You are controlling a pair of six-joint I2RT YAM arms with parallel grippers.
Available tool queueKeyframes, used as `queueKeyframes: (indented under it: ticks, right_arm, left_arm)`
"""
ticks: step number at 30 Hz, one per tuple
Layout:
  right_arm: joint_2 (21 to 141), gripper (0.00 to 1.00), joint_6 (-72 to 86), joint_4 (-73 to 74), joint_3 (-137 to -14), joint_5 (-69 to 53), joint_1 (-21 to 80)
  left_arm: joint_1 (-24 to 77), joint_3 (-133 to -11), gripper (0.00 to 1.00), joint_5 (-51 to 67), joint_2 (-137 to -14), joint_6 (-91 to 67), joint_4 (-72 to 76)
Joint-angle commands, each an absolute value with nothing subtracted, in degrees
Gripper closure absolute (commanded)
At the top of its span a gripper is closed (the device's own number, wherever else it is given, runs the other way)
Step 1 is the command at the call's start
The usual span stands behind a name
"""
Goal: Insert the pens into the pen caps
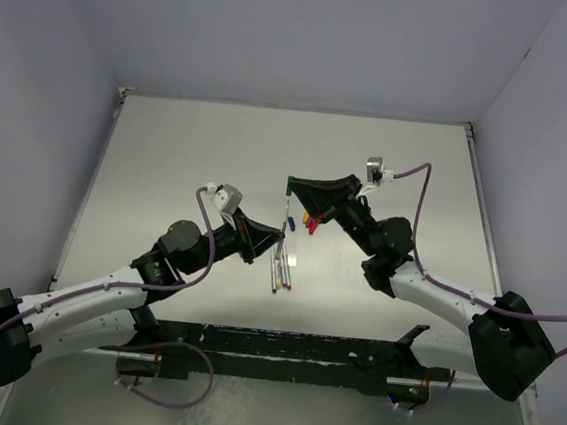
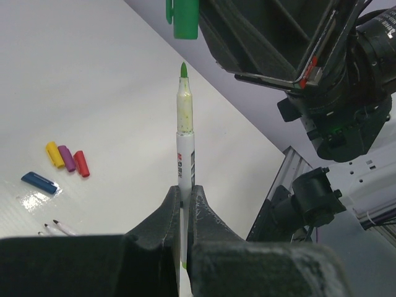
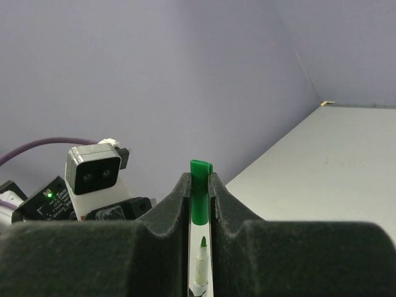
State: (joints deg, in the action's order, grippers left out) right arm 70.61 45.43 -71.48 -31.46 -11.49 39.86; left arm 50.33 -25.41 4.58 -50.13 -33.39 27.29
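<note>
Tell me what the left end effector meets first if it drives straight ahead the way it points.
Probably the right arm: the left end effector points towards it, depth unclear.

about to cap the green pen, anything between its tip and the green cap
Nothing visible. The green pen in the left gripper points at the green cap in the right gripper, with only open air between them.
</note>
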Motion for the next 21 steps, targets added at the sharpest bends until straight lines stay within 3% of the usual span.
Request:
queueKeyframes:
  ticks: [1, 21]
  right_arm:
    - [69.35, 1.0, 44.21, -74.75, -32.71, -10.88, 40.17]
    - [70.04, 1.0, 44.6, -74.8, -32.35, -11.58, 41.0]
  left_arm:
    - [50.54, -24.56, 1.0, 4.79, -48.04, -33.22, 28.74]
    - [50.54, -25.26, 1.0, 3.8, -48.34, -32.87, 29.88]
